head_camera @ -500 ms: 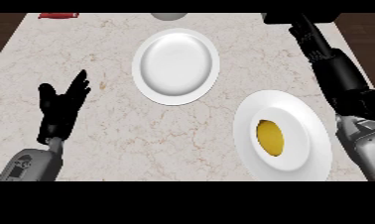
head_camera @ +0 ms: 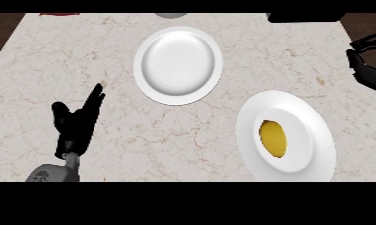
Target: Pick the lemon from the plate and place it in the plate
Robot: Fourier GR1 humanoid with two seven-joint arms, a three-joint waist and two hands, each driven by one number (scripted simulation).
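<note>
The lemon (head_camera: pixel 272 139) lies in the near plate (head_camera: pixel 308 119), a white plate at the right of the marble counter (head_camera: pixel 88 59). It sits toward the left half of that plate's well, yellow and oval, with nothing touching it.

A second white plate, the far plate (head_camera: pixel 178 64), stands up and to the left of the lemon, well apart from it and holding nothing. The two plates lie near each other without touching.

The left robot hand (head_camera: pixel 75 119) shows far to the left of the lemon, near the counter's lower left corner. It is released, fingers straight and pointing up and away, holding nothing, resting above its grey forearm (head_camera: pixel 51 173).

The right robot hand (head_camera: pixel 361 64) shows at the view's right edge, up and to the right of the lemon and well clear of the near plate's rim. Only part of it is in view, and whether it is clenched or released cannot be told. It holds nothing that can be seen.
</note>
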